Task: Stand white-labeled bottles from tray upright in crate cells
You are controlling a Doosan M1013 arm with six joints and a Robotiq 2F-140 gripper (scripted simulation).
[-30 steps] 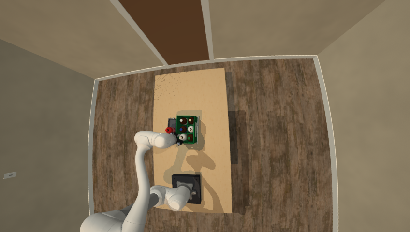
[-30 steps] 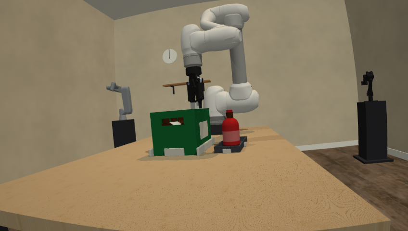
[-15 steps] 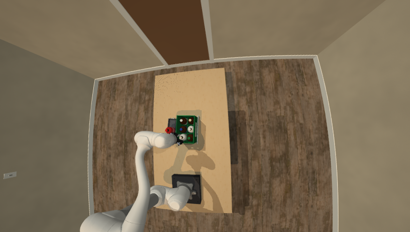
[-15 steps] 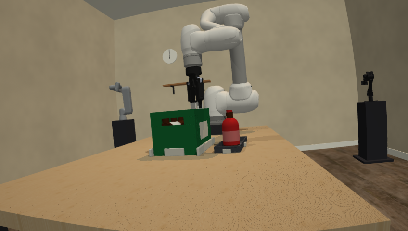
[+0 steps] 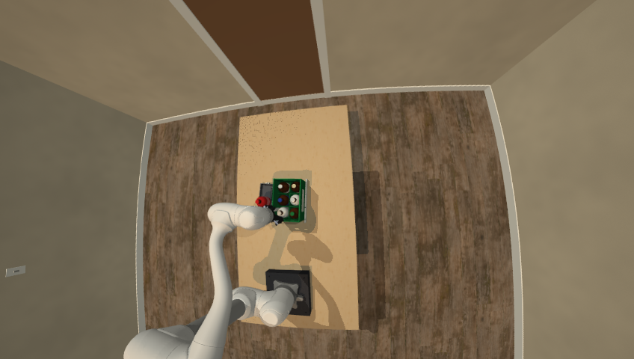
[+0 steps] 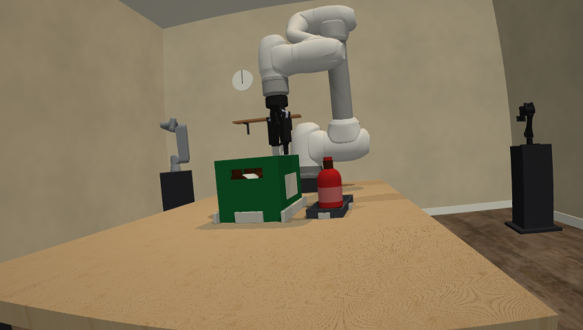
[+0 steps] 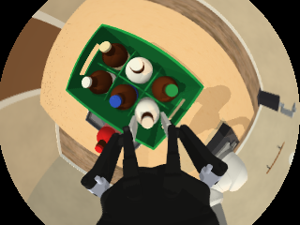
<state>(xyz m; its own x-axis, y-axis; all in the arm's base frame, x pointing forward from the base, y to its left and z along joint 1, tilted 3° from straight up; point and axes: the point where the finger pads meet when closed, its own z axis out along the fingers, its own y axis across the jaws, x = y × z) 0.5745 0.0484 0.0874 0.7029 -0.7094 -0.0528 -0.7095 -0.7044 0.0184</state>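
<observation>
The green crate (image 5: 290, 195) (image 6: 255, 188) (image 7: 134, 90) stands on the wooden table. Every cell holds a bottle. Two are white-labeled: one in the middle of the far row (image 7: 139, 70), one in the corner cell nearest me (image 7: 148, 112) (image 5: 282, 212). My gripper (image 6: 282, 151) (image 7: 148, 119) hangs straight down just above that corner cell. Its fingers are partly spread on either side of the bottle's top, without gripping it. A red bottle (image 6: 330, 185) (image 5: 262, 201) stands upright on the dark tray (image 6: 329, 209) beside the crate.
My arm's base sits on a black plate (image 5: 288, 291) at the table's near end. Off the table, a small grey arm stands on a black pedestal (image 6: 177, 179) and a small black arm stands on a black column (image 6: 531, 188).
</observation>
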